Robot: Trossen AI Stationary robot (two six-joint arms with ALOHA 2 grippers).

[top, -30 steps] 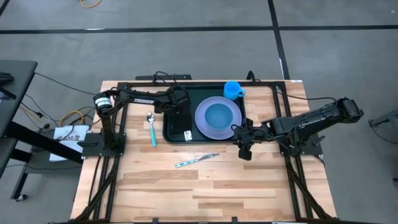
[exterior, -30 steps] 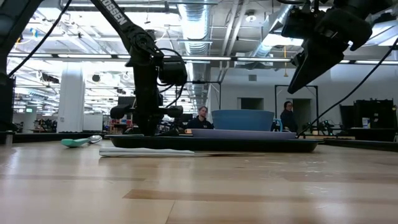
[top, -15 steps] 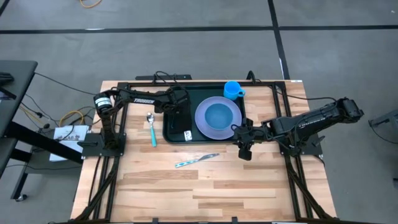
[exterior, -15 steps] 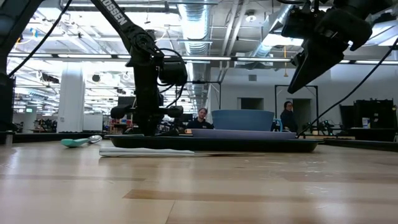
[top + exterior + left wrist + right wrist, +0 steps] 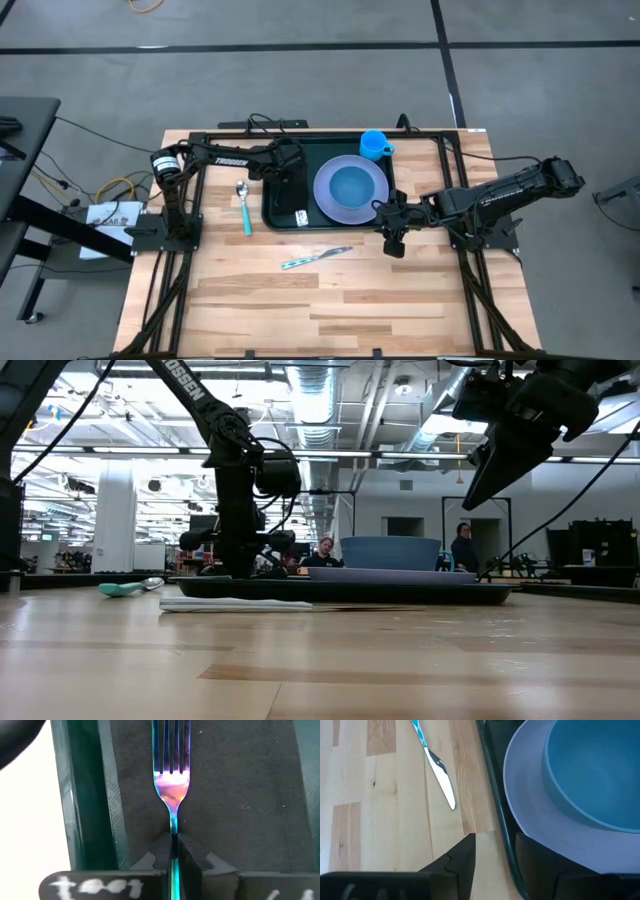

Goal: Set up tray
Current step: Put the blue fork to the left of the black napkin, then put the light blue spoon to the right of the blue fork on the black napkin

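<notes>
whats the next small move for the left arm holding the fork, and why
Probably lower and release. The left gripper is shut on the fork over the dark napkin inside the tray, beside the lavender plate. In the low view the gripper looks down near the tray, so opening there should set the fork on the napkin.

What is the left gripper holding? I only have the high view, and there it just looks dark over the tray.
Observer: The left gripper is shut on a fork, an iridescent one, as the left wrist view shows.
Operator: Where is the fork?
Observer: Above the dark napkin lying inside the tray, near the tray's left rim.
Operator: And the right gripper?
Observer: The right gripper is open and empty, held well above the tray's rim beside the lavender plate, with the knife on the wood nearby.
</notes>
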